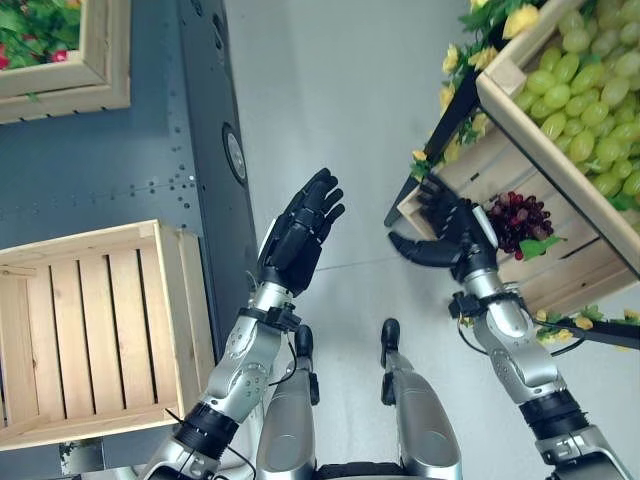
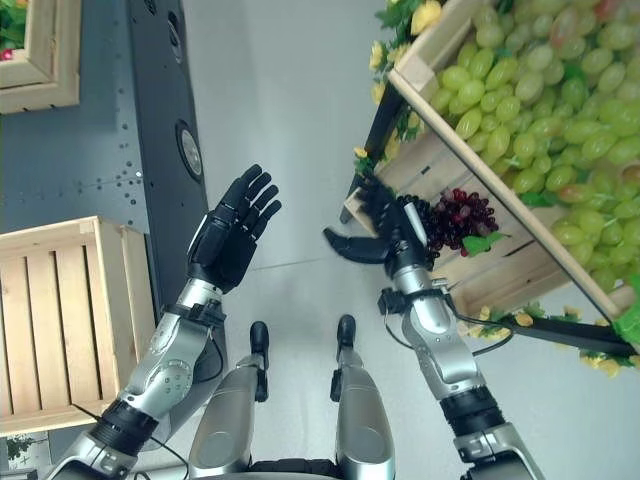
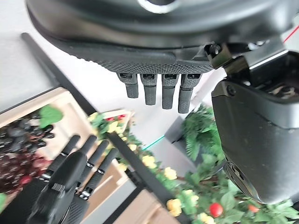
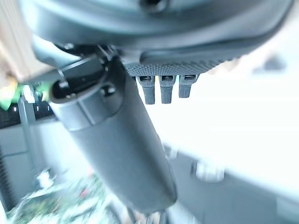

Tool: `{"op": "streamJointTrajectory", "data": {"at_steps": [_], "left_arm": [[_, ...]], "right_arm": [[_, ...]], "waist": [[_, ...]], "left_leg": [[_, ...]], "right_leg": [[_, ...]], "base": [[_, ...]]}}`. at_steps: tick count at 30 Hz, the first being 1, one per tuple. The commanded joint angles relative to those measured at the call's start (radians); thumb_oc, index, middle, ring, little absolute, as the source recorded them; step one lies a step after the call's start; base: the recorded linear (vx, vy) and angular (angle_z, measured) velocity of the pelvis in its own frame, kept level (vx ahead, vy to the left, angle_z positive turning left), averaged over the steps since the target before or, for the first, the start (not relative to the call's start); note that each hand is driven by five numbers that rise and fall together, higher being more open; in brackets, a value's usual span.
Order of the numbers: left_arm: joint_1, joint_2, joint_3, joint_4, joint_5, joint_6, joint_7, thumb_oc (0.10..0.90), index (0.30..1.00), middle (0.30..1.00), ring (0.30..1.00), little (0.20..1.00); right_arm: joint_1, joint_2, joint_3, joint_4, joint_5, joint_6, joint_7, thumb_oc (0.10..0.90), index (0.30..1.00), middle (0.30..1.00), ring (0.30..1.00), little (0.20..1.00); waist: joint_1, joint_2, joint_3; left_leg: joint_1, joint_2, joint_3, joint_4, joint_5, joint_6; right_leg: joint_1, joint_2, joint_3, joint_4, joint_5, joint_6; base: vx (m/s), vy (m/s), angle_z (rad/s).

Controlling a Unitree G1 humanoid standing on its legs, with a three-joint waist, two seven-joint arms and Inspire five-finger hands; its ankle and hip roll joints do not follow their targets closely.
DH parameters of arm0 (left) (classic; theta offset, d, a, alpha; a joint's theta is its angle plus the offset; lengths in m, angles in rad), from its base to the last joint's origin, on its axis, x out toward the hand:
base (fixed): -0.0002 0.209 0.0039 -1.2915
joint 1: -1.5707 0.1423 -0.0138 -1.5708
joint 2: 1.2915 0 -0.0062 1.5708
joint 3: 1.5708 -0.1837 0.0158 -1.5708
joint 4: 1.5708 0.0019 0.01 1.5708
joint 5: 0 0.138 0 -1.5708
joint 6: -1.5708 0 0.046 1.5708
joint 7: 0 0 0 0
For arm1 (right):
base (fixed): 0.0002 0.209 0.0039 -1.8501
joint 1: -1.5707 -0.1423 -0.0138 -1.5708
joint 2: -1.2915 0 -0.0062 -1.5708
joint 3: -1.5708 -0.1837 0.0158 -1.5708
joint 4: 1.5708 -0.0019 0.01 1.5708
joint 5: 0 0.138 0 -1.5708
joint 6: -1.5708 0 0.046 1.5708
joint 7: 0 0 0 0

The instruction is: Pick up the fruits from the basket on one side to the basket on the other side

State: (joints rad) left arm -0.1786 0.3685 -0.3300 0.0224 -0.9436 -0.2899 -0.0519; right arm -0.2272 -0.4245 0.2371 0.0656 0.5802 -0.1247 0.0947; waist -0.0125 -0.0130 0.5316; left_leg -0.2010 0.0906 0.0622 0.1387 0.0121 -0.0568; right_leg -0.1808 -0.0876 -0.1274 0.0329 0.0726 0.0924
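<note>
A bunch of dark red grapes (image 1: 517, 219) lies in the lower wooden crate (image 1: 560, 275) on my right. Above it, a tilted crate (image 1: 520, 100) holds many green grapes (image 1: 590, 90). My right hand (image 1: 447, 238) is open at the lower crate's near rim, thumb spread, fingers just short of the dark grapes and holding nothing. In the right wrist view its fingers (image 4: 161, 89) are straight. My left hand (image 1: 300, 232) is raised in the middle over the floor, open and empty. An empty slatted crate (image 1: 90, 330) sits at my left.
A dark metal stand (image 1: 215, 150) rises beside the empty crate. Another wooden crate (image 1: 70, 85) with greenery and red fruit sits at the far left. Yellow flowers and leaves (image 1: 455, 70) trim the grape crates. Grey floor (image 1: 330, 90) lies between the two sides.
</note>
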Motion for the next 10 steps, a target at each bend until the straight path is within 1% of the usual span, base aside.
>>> {"op": "streamJointTrajectory", "data": {"at_steps": [1, 4, 5, 7, 8, 10], "left_arm": [[0.01, -0.011, 0.037, -0.085, 0.065, -0.041, -0.07, 0.8, 0.9, 0.9, 0.9, 0.9], [0.042, -0.015, 0.04, -0.072, 0.066, -0.017, -0.089, 0.8, 0.9, 0.9, 0.9, 0.9], [0.062, -0.014, 0.042, -0.057, 0.079, -0.01, -0.089, 0.8, 0.9, 0.9, 0.9, 0.9], [0.083, -0.017, 0.045, -0.041, 0.093, 0.003, -0.095, 0.8, 0.9, 0.9, 0.9, 0.9], [0.101, -0.017, 0.047, -0.03, 0.118, 0.014, -0.085, 0.8, 0.9, 0.9, 0.9, 0.9], [0.117, -0.016, 0.048, -0.001, 0.125, 0.007, -0.09, 0.8, 0.9, 0.9, 0.9, 0.9]], "right_arm": [[-0.015, 0.009, -0.017, -0.075, 0.149, -0.113, 0.184, 0.8, 0.9, 0.9, 0.9, 0.9], [0.028, 0.052, 0.008, -0.056, 0.211, -0.128, 0.246, 0.8, 0.9, 0.9, 0.9, 0.9], [0.048, 0.066, 0.014, -0.042, 0.189, -0.157, 0.257, 0.8, 0.9, 0.9, 0.9, 0.9], [0.078, 0.08, 0.024, -0.034, 0.185, -0.143, 0.266, 0.8, 0.9, 0.9, 0.9, 0.9], [0.104, 0.081, 0.03, -0.018, 0.145, -0.153, 0.257, 0.8, 0.9, 0.9, 0.9, 0.9], [0.129, 0.078, 0.037, 0.007, 0.139, -0.148, 0.259, 0.8, 0.9, 0.9, 0.9, 0.9]], "waist": [[0.018, -0.009, -0.145], [0.032, -0.01, -0.191], [0.04, -0.01, -0.215], [0.045, -0.01, -0.243], [0.049, -0.009, -0.261], [0.051, -0.007, -0.278]], "left_leg": [[0.011, -0.07, 0.046, -0.059, 0.0, 0.046], [0.053, -0.071, 0.024, -0.092, 0.004, 0.043], [0.069, -0.07, 0.013, -0.107, 0.009, 0.039], [0.088, -0.07, 0.002, -0.126, 0.014, 0.038], [0.099, -0.069, -0.004, -0.14, 0.017, 0.037], [0.117, -0.069, -0.009, -0.159, 0.023, 0.037]], "right_leg": [[0.049, 0.043, -0.073, 0.06, -0.102, -0.052], [0.092, 0.035, -0.082, 0.041, -0.104, -0.05], [0.108, 0.03, -0.091, 0.037, -0.105, -0.048], [0.124, 0.024, -0.097, 0.031, -0.104, -0.045], [0.136, 0.019, -0.104, 0.025, -0.103, -0.042], [0.15, 0.016, -0.109, 0.018, -0.101, -0.04]], "base": [[0.07, 0.026, 0.11], [0.08, 0.032, 0.1], [0.09, 0.035, 0.08], [0.08, 0.052, 0.14], [0.07, 0.055, 0.15], [0.06, 0.051, 0.09]]}}
